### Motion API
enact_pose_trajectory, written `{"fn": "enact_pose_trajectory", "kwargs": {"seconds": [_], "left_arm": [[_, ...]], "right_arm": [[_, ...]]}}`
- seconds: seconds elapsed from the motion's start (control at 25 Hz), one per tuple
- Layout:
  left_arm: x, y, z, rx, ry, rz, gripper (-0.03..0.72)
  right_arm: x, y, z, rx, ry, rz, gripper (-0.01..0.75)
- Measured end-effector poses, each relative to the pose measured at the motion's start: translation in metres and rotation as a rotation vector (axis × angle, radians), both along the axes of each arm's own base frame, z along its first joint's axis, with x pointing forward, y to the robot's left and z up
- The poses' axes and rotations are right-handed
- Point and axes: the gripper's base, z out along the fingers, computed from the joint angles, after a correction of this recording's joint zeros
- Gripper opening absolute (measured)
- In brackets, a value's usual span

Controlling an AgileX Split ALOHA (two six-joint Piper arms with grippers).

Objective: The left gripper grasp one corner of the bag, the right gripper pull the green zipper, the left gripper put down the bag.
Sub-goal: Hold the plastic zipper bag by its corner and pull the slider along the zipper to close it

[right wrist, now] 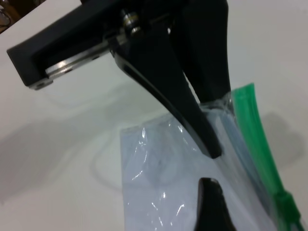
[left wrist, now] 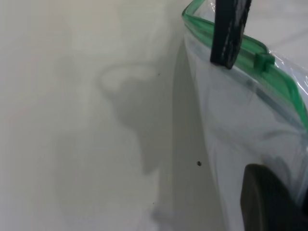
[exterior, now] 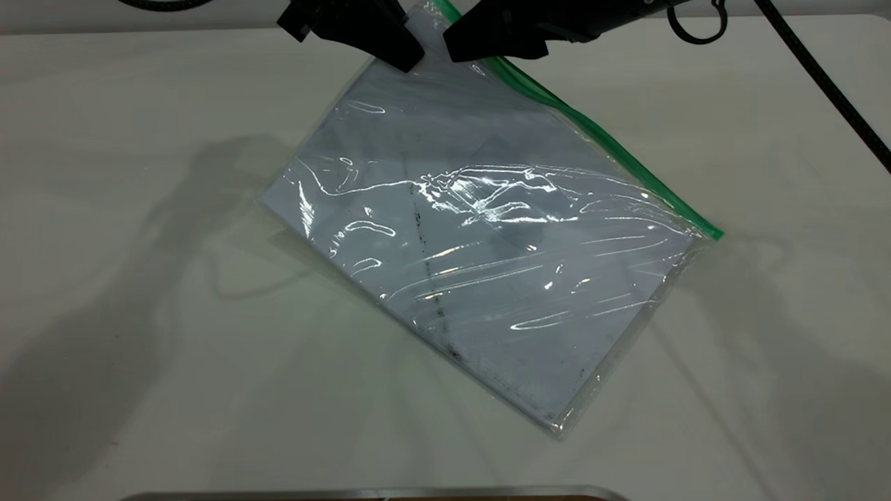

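Evidently the first step is done and the second is just opening: the left gripper [exterior: 411, 59] has its blunt jaws closed on the far corner of the bag [exterior: 487, 236], right beside the end of the zip strip, and holds that corner lifted while the rest of the pouch slopes down to the white table [exterior: 139, 348]; the right gripper [exterior: 452, 45] hangs just beside it at the same corner, over the green zipper [exterior: 612, 149], and whether its fingers are parted or closed the views do not settle, so I cannot tell; the left wrist view shows one dark finger [left wrist: 230, 33] lying across the green strip with the small slider tab [left wrist: 264, 61] just beside it, apparently not yet pinched. The next move, as I judge it, calls for the right gripper to close squarely on that tab and draw it along the strip toward the far end near the table, while the left grip holds firm so the film stays taut; a pinch that catches only the strip, or loose film, would likely slip. The bag itself is a flat, clear rectangular pouch, wrinkled and glaring with highlights; a white sheet fills it, crossed by a dark smudged line; the bright green strip runs along one long edge, from the held corner down to the corner lying on the table at the right.
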Motion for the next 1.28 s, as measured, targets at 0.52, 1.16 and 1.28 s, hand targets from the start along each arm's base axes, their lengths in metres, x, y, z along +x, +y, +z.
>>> {"fn": "enact_pose_trajectory", "kwargs": {"seconds": [0.52,1.16,1.28], "left_arm": [[0.000,0.000,0.000,0.003,-0.004,0.001,0.052],[0.004,0.015,0.009,-0.072,0.036,0.031,0.052],[0.010,0.030,0.021,-0.148,0.026,0.064,0.052]], "right_arm": [[0.002,0.003,-0.006,0.020,0.010,0.018,0.178],[0.005,-0.005,-0.007,-0.005,-0.011,0.052,0.035],[0.008,-0.010,-0.006,-0.014,-0.017,0.033,0.035]]}}
